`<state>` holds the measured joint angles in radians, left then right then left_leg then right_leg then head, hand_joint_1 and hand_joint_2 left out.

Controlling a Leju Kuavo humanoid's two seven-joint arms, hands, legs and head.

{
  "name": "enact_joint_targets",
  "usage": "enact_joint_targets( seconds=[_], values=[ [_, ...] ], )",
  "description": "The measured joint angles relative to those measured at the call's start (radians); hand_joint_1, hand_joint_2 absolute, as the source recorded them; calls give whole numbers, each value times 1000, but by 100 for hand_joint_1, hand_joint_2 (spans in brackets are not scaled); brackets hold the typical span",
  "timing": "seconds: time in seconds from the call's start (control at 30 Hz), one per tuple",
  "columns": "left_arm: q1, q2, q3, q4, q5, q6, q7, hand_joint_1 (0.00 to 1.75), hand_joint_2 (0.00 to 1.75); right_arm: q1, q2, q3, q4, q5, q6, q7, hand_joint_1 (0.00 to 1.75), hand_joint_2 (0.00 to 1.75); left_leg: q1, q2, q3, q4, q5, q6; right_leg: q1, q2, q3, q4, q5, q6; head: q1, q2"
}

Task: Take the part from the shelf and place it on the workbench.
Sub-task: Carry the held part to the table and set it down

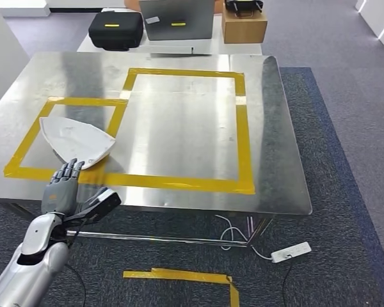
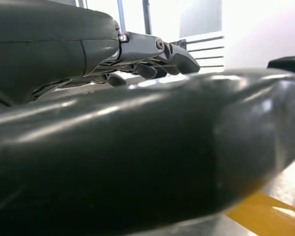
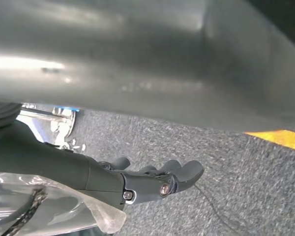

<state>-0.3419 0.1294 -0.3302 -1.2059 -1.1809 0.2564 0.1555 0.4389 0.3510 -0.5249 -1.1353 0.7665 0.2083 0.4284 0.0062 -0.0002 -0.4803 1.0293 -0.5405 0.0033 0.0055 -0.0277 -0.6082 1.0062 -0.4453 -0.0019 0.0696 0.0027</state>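
White, flat, curved plastic part (image 1: 77,142) is lying on the steel counter (image 1: 180,128) inside the left yellow-taped rectangle (image 1: 25,150), where it belongs. Left robot hand (image 1: 64,188) is hovering at its near edge, released, fingers extended. Right robot hand (image 3: 153,179) is hanging empty below the counter.

We take the steel workbench (image 1: 277,128) as reference. White curved shell part (image 1: 77,142) lies on its near-left area, inside the smaller yellow tape rectangle (image 1: 31,131). Larger yellow tape rectangle (image 1: 243,128) sits right of that, centre-top. Left hand (image 1: 64,188) at the near-left edge, fingertips just beside the part. Black case (image 1: 116,29) and brown cardboard box (image 1: 244,25) behind the bench. White power strip (image 1: 290,252) on the floor under its near-right corner.
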Motion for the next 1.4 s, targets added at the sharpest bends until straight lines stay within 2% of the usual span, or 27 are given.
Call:
enact_joint_targets(
  seconds=[0.07,0.13,0.2,0.27,0.3,0.33,0.37,0.4,0.47,0.5,0.57,0.63,0.67,0.73,0.8,0.83,0.87,0.9,1.0,1.07,1.13,1.17,1.23,1.3,1.33,1.37,1.4],
  values=[
    [0,-1,-1,-3,1,0,0,0,0,0,0,0,0,2,0,0,0,0,-9,4,26,-53,-1,8,-1,-5,-5,-2,15,11,0,0],
    [0,-2,-2,-4,2,0,0,0,0,1,0,0,0,4,0,1,0,0,-10,4,14,-61,17,17,-6,-3,-11,-1,18,25,-1,0],
    [-1,-4,-2,-4,4,0,0,0,0,1,0,0,0,5,1,1,0,0,-6,5,-6,-68,41,28,-7,11,-36,48,-41,35,0,0],
    [0,-6,-2,-4,5,0,0,0,0,1,0,1,0,7,1,1,0,0,-6,5,-35,-68,63,35,-8,22,-74,167,-139,41,2,0],
    [1,-6,-2,-4,6,0,0,0,0,0,0,0,0,9,1,1,0,0,-7,5,-50,-68,74,35,-9,24,-87,230,-169,43,2,0],
    [3,-6,-2,-4,6,0,0,0,0,0,0,0,0,10,1,0,0,0,-7,5,-64,-67,85,34,-9,24,-90,272,-176,44,2,0],
    [5,-6,-2,-4,6,0,0,0,0,0,0,-1,0,11,1,0,0,0,-7,4,-79,-65,96,32,-9,24,-76,283,-161,45,2,0],
    [7,-6,-2,-4,7,0,0,0,0,0,0,-1,0,12,1,0,0,0,-6,4,-93,-63,105,29,-10,25,-45,256,-131,45,2,0],
    [8,-6,-2,-4,7,0,0,0,0,-1,0,-1,0,12,1,0,0,0,-6,3,-118,-52,119,21,-12,29,64,115,-91,47,2,0],
    [8,-5,-2,-5,7,0,0,0,0,-1,0,-1,0,12,1,0,0,0,-6,2,-127,-44,124,16,-12,33,114,42,-92,45,2,0],
    [8,-4,-3,-7,7,0,0,0,0,-1,0,-1,0,13,1,-1,0,0,-8,0,-139,-34,136,5,-11,40,158,-34,-110,38,2,0],
    [9,-3,-3,-7,8,0,0,0,0,0,0,-1,0,13,1,0,0,0,-7,-2,-144,-30,142,-5,-10,35,143,-36,-104,22,2,0],
    [10,-3,-3,-7,8,-1,0,0,0,0,0,-2,0,13,1,0,0,0,-5,-3,-149,-18,126,-11,-10,32,137,-35,-97,11,1,0],
    [12,-2,-4,-7,8,-2,0,0,0,-1,0,-2,0,14,3,1,0,0,-2,-2,-173,60,44,-20,-10,25,122,-37,-79,-7,-2,0],
    [16,-2,-4,-7,10,-3,0,0,0,-1,0,-3,0,14,6,3,0,0,0,-2,-203,190,-43,-27,-7,21,103,-33,-60,-13,-3,0],
    [20,-2,-5,-7,10,-3,0,0,0,-1,0,-3,0,14,7,4,0,0,1,-2,-207,239,-61,-27,-4,20,91,-30,-51,-14,-3,0],
    [23,-2,-5,-7,11,-3,0,0,0,-1,0,-3,0,14,9,4,0,0,1,-2,-198,256,-57,-26,-2,18,75,-25,-43,-14,-3,0],
    [25,-3,-5,-7,11,-3,0,0,0,-1,0,-3,0,15,10,5,0,0,1,-2,-170,234,-36,-23,0,17,59,-19,-36,-14,-3,0],
    [25,-3,-6,-7,11,-7,0,0,0,-2,0,-3,0,15,15,9,0,0,-5,-2,-34,30,14,-3,4,16,25,-5,-17,-9,-2,0],
    [28,-4,-6,-7,11,-10,0,0,0,-2,0,-3,0,14,16,13,0,0,-12,-2,4,-44,12,7,4,15,14,-4,-2,1,-2,0],
    [34,-5,-7,-6,11,-13,0,0,0,-2,0,-4,0,8,15,16,0,0,-14,-1,-1,-55,28,15,0,16,7,-6,9,14,-2,0],
    [37,-7,-7,-5,11,-14,0,0,0,-2,0,-4,0,2,13,18,0,0,-13,1,-7,-60,38,22,-1,18,1,0,0,21,-3,0],
    [46,-11,-8,-3,11,-17,0,0,0,-2,0,-4,1,-10,10,24,0,0,-9,4,-26,-68,60,34,-3,23,-26,62,-69,32,0,0],
    [59,-14,-10,1,11,-16,0,0,0,-2,0,-4,1,-21,6,29,0,0,-10,5,-55,-67,81,39,-6,25,-64,190,-160,40,2,0],
    [66,-15,-11,4,11,-16,0,0,0,-1,0,-4,1,-25,4,31,0,0,-10,5,-70,-65,92,39,-7,25,-74,248,-183,43,2,0],
    [74,-16,-12,6,12,-16,0,0,0,-1,0,-4,1,-31,2,33,0,0,-10,5,-86,-64,103,38,-8,25,-72,278,-182,46,2,0],
    [81,-17,-13,9,13,-17,0,0,0,-1,0,-3,0,-39,0,37,0,0,-10,5,-101,-62,113,36,-8,25,-52,272,-159,47,2,0]
  ],
)
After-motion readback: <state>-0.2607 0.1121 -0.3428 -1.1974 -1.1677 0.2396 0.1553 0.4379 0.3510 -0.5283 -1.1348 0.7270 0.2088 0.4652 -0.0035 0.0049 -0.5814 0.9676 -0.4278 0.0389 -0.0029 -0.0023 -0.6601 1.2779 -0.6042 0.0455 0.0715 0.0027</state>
